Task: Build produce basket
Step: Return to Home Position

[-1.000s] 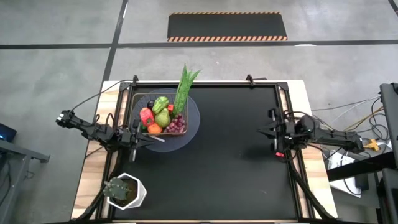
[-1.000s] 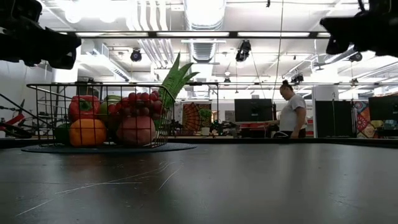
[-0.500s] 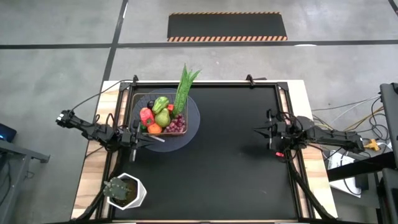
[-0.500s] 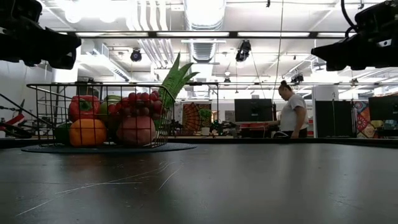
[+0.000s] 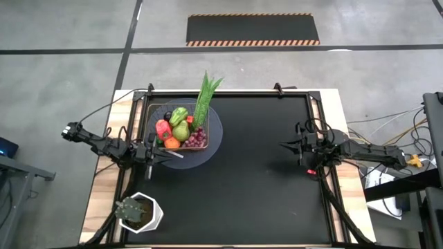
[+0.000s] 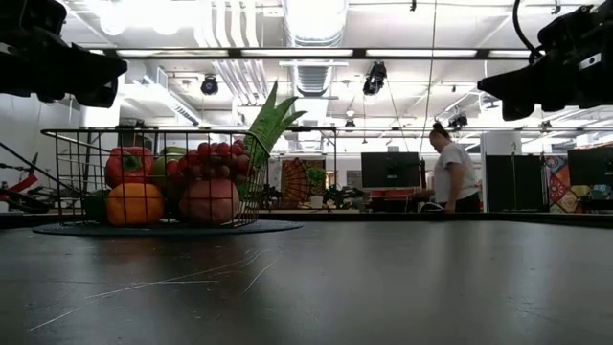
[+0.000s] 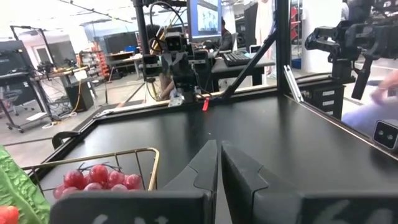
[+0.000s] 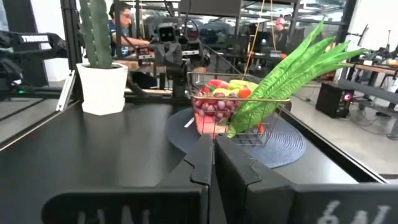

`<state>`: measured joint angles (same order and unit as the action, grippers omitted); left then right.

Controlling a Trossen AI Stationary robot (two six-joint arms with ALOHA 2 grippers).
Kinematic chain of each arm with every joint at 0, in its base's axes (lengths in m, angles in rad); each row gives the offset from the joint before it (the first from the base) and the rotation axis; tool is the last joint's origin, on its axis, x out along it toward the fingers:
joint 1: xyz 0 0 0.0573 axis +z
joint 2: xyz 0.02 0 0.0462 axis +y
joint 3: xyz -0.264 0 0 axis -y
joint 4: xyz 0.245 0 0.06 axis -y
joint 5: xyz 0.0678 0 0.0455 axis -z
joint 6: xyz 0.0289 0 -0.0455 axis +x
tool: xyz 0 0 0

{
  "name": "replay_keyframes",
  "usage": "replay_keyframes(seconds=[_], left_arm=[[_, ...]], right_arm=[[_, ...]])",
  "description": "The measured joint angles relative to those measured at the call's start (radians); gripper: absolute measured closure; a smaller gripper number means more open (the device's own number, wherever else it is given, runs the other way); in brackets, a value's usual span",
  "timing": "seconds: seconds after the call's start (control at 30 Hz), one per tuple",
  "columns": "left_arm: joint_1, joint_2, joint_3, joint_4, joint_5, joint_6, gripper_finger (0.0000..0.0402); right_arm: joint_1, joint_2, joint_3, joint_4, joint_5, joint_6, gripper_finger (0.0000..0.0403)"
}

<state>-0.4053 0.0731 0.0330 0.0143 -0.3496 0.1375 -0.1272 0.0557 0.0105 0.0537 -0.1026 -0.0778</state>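
Left gripper [image 5: 159, 154] hangs above the near-left edge of the grey disc [image 5: 213, 142] under the basket [image 5: 149, 111]. Its 2 fingers [image 7: 205, 163] are pressed together with nothing between them, and they point right across the black table [image 5: 263, 200]. The right gripper [image 5: 284, 145] hovers over the right side of the table, well apart from the basket. Its 2 fingers [image 8: 200, 155] are likewise closed and empty, and they aim left toward the basket.

The basket stands in the far-left part of the table and is full of produce. A long green leafy stalk [image 5: 205, 97] leans out over its far rim. Purple grapes [image 5: 196, 139] lie at its near-right corner, an orange fruit [image 5: 172, 144] at its near side, a red pepper [image 5: 163, 128] to the left, and a green fruit [image 5: 181, 131] in the middle. From table height, a pinkish round fruit [image 6: 209, 201] shows low against the near wire wall, under the grapes.

A white pot [image 5: 140, 213] with a small dark plant sits at the near-left corner. Beyond the far edge of the table, a person [image 6: 450, 177] stands in the room.
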Motion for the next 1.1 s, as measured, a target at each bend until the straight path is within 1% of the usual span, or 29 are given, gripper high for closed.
replay_keyframes(seconds=[1.1], left_arm=[[0.000,0.012,0.000,0.003,-0.002,0.000,0.0398]], right_arm=[[0.000,0.000,0.000,0.003,0.000,-0.001,0.0394]])
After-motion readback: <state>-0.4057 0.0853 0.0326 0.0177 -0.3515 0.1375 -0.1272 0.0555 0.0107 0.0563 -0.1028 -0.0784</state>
